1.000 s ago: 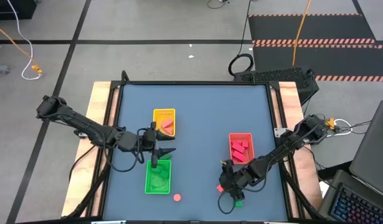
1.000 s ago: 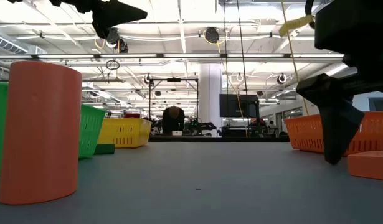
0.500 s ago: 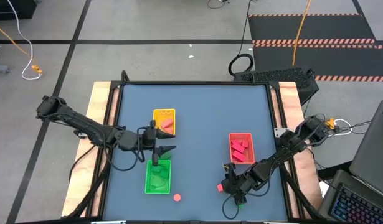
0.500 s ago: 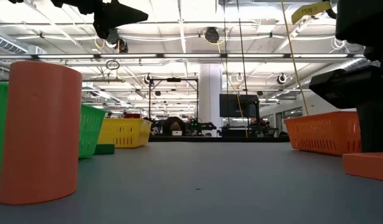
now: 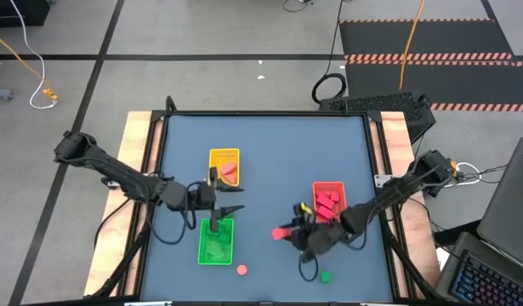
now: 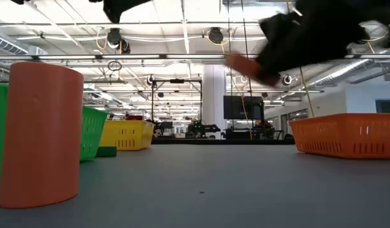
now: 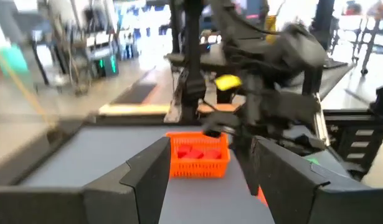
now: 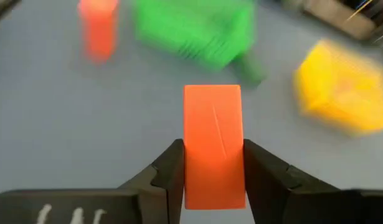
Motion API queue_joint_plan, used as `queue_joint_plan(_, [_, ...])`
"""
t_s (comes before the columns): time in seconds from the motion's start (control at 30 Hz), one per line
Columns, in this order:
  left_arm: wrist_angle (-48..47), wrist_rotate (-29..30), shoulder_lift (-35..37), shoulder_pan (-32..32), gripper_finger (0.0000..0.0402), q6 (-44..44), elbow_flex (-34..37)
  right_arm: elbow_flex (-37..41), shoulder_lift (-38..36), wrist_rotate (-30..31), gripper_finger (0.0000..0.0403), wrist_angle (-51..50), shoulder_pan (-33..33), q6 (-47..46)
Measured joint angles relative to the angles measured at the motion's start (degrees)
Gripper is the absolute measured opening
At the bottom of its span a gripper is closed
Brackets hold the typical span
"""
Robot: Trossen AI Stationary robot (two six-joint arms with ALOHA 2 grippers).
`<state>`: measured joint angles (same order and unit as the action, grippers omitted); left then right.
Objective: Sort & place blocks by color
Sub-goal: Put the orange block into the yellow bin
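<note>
My right gripper hangs above the table's middle, left of the red tray, shut on a red rectangular block. In the low view that block shows high above the tabletop. My left gripper hovers open and empty over the far end of the green tray. A salmon-pink round block stands upright on its flat end near the front edge. A small green block lies on the table at the front right. Red blocks lie in the red tray, pink ones in the yellow tray. My right gripper pinches the red block's two long sides between its two fingers, near one end. The fingers lie along the block, and most of it sticks out past their tips. They come from the table's right, slanting down. The block is lifted clear of the table.
The three trays stand in the table's middle band: yellow far left, green near left, red right. A dark green piece lies by the green tray's far end. Open blue tabletop lies between the green and red trays.
My right gripper has taken hold of the red block that lay near the front edge. It has lifted the block clear and carried it up, toward the table's left and far edges. The small green block stays where it was.
</note>
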<state>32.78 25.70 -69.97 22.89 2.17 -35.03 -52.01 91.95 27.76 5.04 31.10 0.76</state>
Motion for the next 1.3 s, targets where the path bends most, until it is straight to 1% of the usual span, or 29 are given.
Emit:
queue_joint_plan(0.1, [4.9, -0.1, -4.6, 0.3, 0.0223, 7.7, 0.0, 0.0, -1.7, 1.1, 0.0118, 9.1, -2.8, 8.6])
queue_joint_plan(0.17, [8.8, -0.1, -7.5, 0.3, 0.0223, 10.9, 0.0, 0.0, -2.3, 1.0, 0.0118, 14.9, -4.4, 14.2])
queue_joint_plan(0.23, [11.3, 0.0, -9.4, -0.2, 0.0223, 12.2, 0.0, 0.0, -2.6, 1.0, 0.0118, 21.1, -6.0, 19.4])
queue_joint_plan(0.33, [14.3, 0.1, -11.0, -0.4, 0.0223, 12.3, 0.0, 0.0, -2.6, 0.9, 0.0118, 25.8, -7.7, 24.3])
queue_joint_plan(0.6, [13.6, 0.2, -11.2, -0.7, 0.0223, 13.7, 0.0, 0.0, -2.6, 0.6, 0.0118, 27.0, -9.7, 28.3])
queue_joint_plan(0.8, [9.4, -0.1, -11.2, -1.9, 0.0223, 14.4, 0.0, 0.0, -2.6, 1.2, 0.0118, 28.8, -9.8, 31.4])
queue_joint_plan(0.9, [9.9, -0.7, -11.2, -2.3, 0.0223, 15.4, 0.0, 0.0, -2.6, 1.0, 0.0118, 28.6, -10.2, 31.4])
queue_joint_plan(1.07, [12.8, -4.5, -11.2, -2.3, 0.0223, 15.3, 0.0, 0.0, -2.6, 0.9, 0.0118, 28.4, -10.7, 31.4])
queue_joint_plan(1.3, [12.5, -5.1, -11.2, -0.9, 0.0223, 14.3, 0.0, 0.0, -2.6, 0.9, 0.0118, 29.3, -11.0, 30.1])
